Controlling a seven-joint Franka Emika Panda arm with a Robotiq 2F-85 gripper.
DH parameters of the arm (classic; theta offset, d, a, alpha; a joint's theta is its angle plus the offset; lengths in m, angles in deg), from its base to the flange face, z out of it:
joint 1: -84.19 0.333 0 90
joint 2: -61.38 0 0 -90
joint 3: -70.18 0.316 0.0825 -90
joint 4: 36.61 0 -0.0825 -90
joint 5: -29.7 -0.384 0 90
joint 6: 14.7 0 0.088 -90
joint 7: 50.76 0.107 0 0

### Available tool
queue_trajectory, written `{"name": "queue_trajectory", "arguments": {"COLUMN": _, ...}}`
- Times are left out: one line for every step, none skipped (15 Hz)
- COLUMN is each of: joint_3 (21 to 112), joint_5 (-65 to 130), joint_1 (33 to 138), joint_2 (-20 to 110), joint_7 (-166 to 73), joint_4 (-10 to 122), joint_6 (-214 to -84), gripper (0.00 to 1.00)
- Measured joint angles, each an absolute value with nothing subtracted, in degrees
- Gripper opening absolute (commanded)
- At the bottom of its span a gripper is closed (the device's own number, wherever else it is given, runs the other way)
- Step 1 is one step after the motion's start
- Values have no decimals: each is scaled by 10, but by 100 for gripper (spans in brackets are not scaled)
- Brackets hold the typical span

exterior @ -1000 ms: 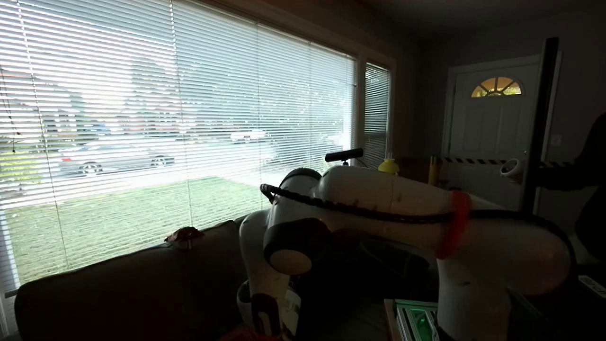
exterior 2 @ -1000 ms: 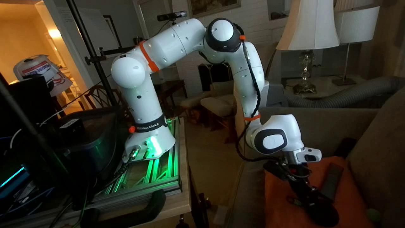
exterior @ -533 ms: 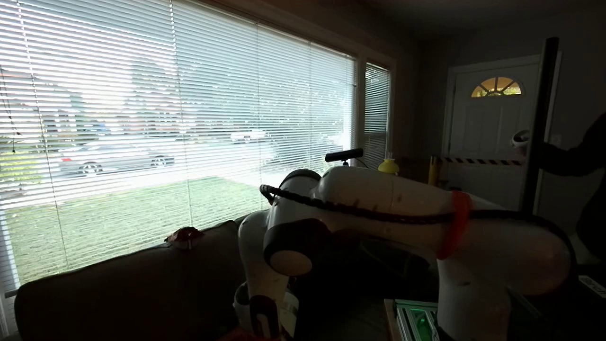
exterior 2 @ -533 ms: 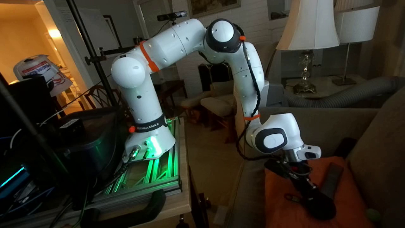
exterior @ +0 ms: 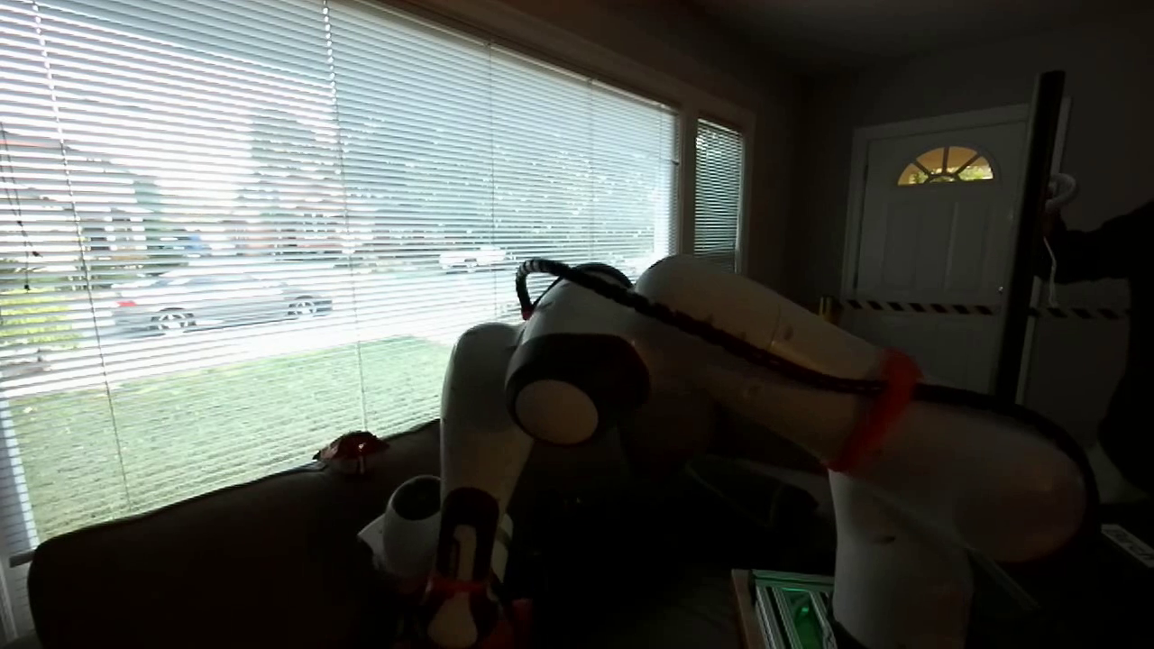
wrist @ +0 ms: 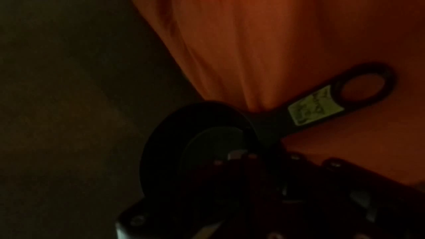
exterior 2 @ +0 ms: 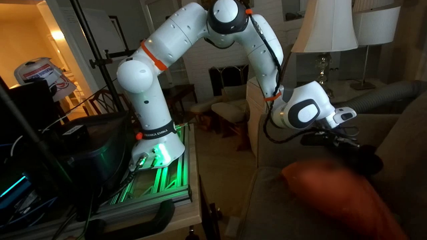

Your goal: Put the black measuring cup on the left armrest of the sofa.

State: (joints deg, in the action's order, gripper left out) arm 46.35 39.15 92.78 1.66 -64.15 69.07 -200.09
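The black measuring cup [wrist: 206, 124] fills the middle of the wrist view, its open top facing the camera. Its handle [wrist: 279, 121], with a pale label and a ring end, points to the upper right. My gripper [wrist: 262, 146] is very dark but appears shut on the cup's rim near the handle. In an exterior view the gripper [exterior 2: 345, 145] and the black cup shape [exterior 2: 370, 161] are above the orange cushion, near the backrest. The sofa backrest [exterior: 207, 559] is dark; an armrest [exterior 2: 275, 150] lies behind the gripper. The gripper is hidden in the darker exterior view.
The orange cushion [exterior 2: 333, 190] lies on the seat [exterior 2: 267, 203] below the gripper. A small red item [exterior: 352, 449] sits on top of the backrest by the blinds. A grey hose [exterior 2: 377, 100] and lamps [exterior 2: 322, 36] stand beyond the armrest.
My arm has risen and moved toward the armrest side, with the wrist tilted and the cup lifted. The orange cushion looks shifted and bulged; the dark grey bar on it no longer shows.
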Motion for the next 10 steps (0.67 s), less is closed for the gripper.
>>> {"name": "queue_trajectory", "arguments": {"joint_3": 495, "joint_5": 406, "joint_1": 909, "joint_2": 40, "joint_7": -654, "joint_4": 689, "joint_6": -1999, "gripper": 3}}
{"name": "queue_trajectory", "arguments": {"joint_3": 532, "joint_5": 420, "joint_1": 886, "joint_2": 60, "joint_7": -666, "joint_4": 686, "joint_6": -1995, "gripper": 3}}
{"name": "queue_trajectory", "arguments": {"joint_3": 573, "joint_5": 432, "joint_1": 858, "joint_2": 77, "joint_7": -680, "joint_4": 685, "joint_6": -1991, "gripper": 3}}
{"name": "queue_trajectory", "arguments": {"joint_3": 616, "joint_5": 443, "joint_1": 829, "joint_2": 89, "joint_7": -692, "joint_4": 686, "joint_6": -1987, "gripper": 3}}
{"name": "queue_trajectory", "arguments": {"joint_3": 659, "joint_5": 451, "joint_1": 799, "joint_2": 96, "joint_7": -705, "joint_4": 686, "joint_6": -1984, "gripper": 3}}
{"name": "queue_trajectory", "arguments": {"joint_3": 702, "joint_5": 457, "joint_1": 768, "joint_2": 98, "joint_7": -719, "joint_4": 687, "joint_6": -1978, "gripper": 3}}
{"name": "queue_trajectory", "arguments": {"joint_3": 746, "joint_5": 463, "joint_1": 735, "joint_2": 97, "joint_7": -733, "joint_4": 690, "joint_6": -1972, "gripper": 3}}
{"name": "queue_trajectory", "arguments": {"joint_3": 789, "joint_5": 466, "joint_1": 702, "joint_2": 94, "joint_7": -749, "joint_4": 693, "joint_6": -1962, "gripper": 3}}
{"name": "queue_trajectory", "arguments": {"joint_3": 831, "joint_5": 468, "joint_1": 665, "joint_2": 90, "joint_7": -768, "joint_4": 697, "joint_6": -1950, "gripper": 3}}
{"name": "queue_trajectory", "arguments": {"joint_3": 871, "joint_5": 468, "joint_1": 628, "joint_2": 86, "joint_7": -788, "joint_4": 699, "joint_6": -1933, "gripper": 3}}
